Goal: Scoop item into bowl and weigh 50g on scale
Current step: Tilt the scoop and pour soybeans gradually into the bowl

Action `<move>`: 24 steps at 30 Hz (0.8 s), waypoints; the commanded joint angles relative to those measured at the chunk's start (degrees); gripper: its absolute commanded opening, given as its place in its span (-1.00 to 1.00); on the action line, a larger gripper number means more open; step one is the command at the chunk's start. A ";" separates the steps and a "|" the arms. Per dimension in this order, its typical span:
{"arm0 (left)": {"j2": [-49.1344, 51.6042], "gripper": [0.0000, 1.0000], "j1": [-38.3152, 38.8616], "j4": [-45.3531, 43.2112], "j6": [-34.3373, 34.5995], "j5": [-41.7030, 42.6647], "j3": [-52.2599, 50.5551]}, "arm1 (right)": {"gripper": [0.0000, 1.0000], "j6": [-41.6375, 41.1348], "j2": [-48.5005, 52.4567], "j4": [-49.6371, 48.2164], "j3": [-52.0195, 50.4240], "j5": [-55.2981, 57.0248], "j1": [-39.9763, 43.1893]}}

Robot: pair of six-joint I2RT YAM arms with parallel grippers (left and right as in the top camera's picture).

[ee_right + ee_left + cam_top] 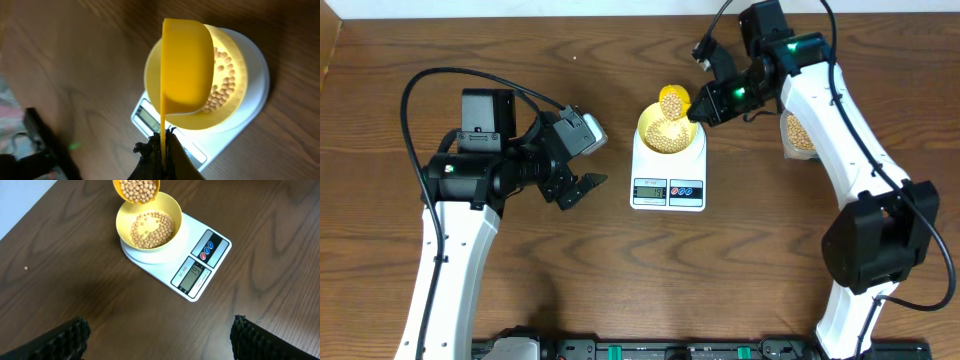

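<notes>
Dark wood-grain table (570,290) runs under everything, with the scale (668,192) near its middle and the bowl (646,130) sitting on the scale's platform. Beans (152,230) cover the bowl's floor in a shallow layer. My right pincer (162,150) is clamped on the thin handle of the yellow scoop (674,100), which hangs tipped above the bowl's far rim with a load of beans in its cup. My left pincer (161,325) is spread wide and holds nothing, hovering off the scale's left side, apart from it.

The step, as I judge it, is pouring to weight. I can read the display (191,277), but I would not dump the load. It is better to roll my wrist a little at a time, let the beans trickle, and pause for the number to settle. The scoop must not rest on the bowl or platform, or the reading goes false.

The scoop's lip sits close over the far rim, so beans could skip out the back. Drawing it toward the bowl's centre gives margin. The clear tub (800,132) stands near the scale's right side, partly hidden by my right arm, so room there is tight. Bare wood lies in front of the scale and to the left beyond my idle pincer.
</notes>
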State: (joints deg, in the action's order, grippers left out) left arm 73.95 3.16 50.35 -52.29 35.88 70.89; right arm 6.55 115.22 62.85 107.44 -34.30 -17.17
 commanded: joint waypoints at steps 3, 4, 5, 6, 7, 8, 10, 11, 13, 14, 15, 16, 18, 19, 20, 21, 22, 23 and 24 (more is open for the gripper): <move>0.44 0.83 -0.24 0.11 0.57 0.74 -0.42 | -0.97 1.29 -0.55 0.15 1.42 6.86 -1.70; 0.44 0.84 -0.24 0.11 0.57 0.74 -0.42 | -0.97 1.29 -0.55 0.15 1.42 7.32 -1.88; 0.44 0.84 -0.24 0.11 0.57 0.74 -0.42 | -0.97 1.46 -0.55 0.15 1.42 7.76 -2.03; 0.44 0.84 -0.24 0.11 0.57 0.74 -0.42 | -0.97 2.34 -0.55 0.20 1.42 7.89 -2.27; 0.44 0.83 -0.24 0.11 0.57 0.74 -0.42 | -0.97 2.97 -0.55 0.17 1.42 7.93 -2.47; 0.44 0.84 -0.24 0.11 0.57 0.74 -0.42 | -0.98 3.34 -0.55 0.13 1.42 8.52 -2.78; 0.44 0.83 -0.24 0.11 0.57 0.74 -0.42 | -0.97 3.41 -0.55 0.15 1.42 10.38 -3.41; 0.44 0.84 -0.24 0.11 0.57 0.74 -0.42 | -0.97 3.43 -0.55 0.15 1.42 11.26 -3.69; 0.44 0.84 -0.24 0.11 0.57 0.74 -0.42 | -0.98 3.65 -0.55 0.11 1.42 12.85 -4.33; 0.44 0.84 -0.24 0.11 0.57 0.74 -0.42 | -0.98 4.09 -0.55 0.13 1.42 13.29 -4.66; 0.44 0.84 -0.24 0.11 0.57 0.74 -0.42 | -0.98 4.50 -0.55 0.07 1.42 13.77 -4.98; 0.44 0.84 -0.24 0.11 0.57 0.74 -0.42 | -0.98 4.48 -0.55 -0.07 1.42 14.32 -5.18; 0.44 0.84 -0.24 0.11 0.57 0.74 -0.42 | -0.98 4.48 -0.55 -0.24 1.42 15.19 -5.46; 0.44 0.84 -0.24 0.11 0.57 0.74 -0.42 | -0.98 4.48 -0.55 -0.28 1.42 15.52 -5.57; 0.44 0.83 -0.24 0.11 0.55 0.74 -0.42 | -0.98 4.48 -0.55 -0.35 1.42 15.78 -5.62; 0.44 0.83 -0.24 0.11 0.57 0.74 -0.42 | -0.98 4.48 -0.55 -0.42 1.42 15.80 -5.66; 0.44 0.84 -0.24 0.11 0.57 0.74 -0.42 | -0.98 4.48 -0.55 -0.46 1.42 15.82 -5.66; 0.44 0.84 -0.24 0.11 0.57 0.74 -0.42 | -0.98 4.48 -0.55 -0.52 1.42 15.82 -5.66; 0.44 0.84 -0.24 0.11 0.57 0.74 -0.42 | -0.98 4.48 -0.55 -0.61 1.42 15.96 -5.66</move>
State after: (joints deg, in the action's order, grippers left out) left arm 73.95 3.16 50.35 -52.29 35.88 70.89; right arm 9.98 115.22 62.59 107.53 -19.59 -22.55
